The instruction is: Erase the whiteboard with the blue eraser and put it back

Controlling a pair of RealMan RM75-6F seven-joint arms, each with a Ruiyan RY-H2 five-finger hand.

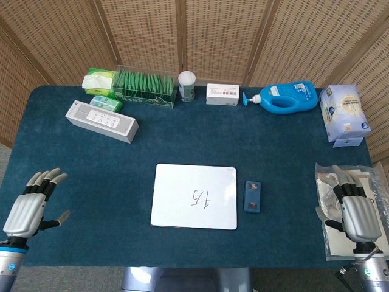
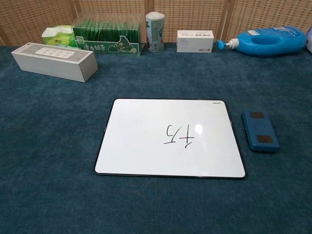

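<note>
A white whiteboard [image 1: 194, 196] [image 2: 170, 137] with a black handwritten mark at its middle lies flat on the blue table near the front edge. The blue eraser [image 1: 253, 196] [image 2: 260, 130] lies just right of it, apart from the board. My left hand [image 1: 28, 206] hovers open at the front left corner, far from the board. At the front right, my right hand [image 1: 355, 212] is open over a clear plastic bag, well right of the eraser. Neither hand shows in the chest view.
Along the back edge stand a white power strip box [image 1: 101, 120], green tissue packs [image 1: 99, 81], a green packet box [image 1: 144, 87], a white canister [image 1: 186, 86], a small white box [image 1: 222, 94] and a blue bottle [image 1: 287, 97]. A tissue pack [image 1: 343, 112] and plastic bag [image 1: 349, 182] sit right.
</note>
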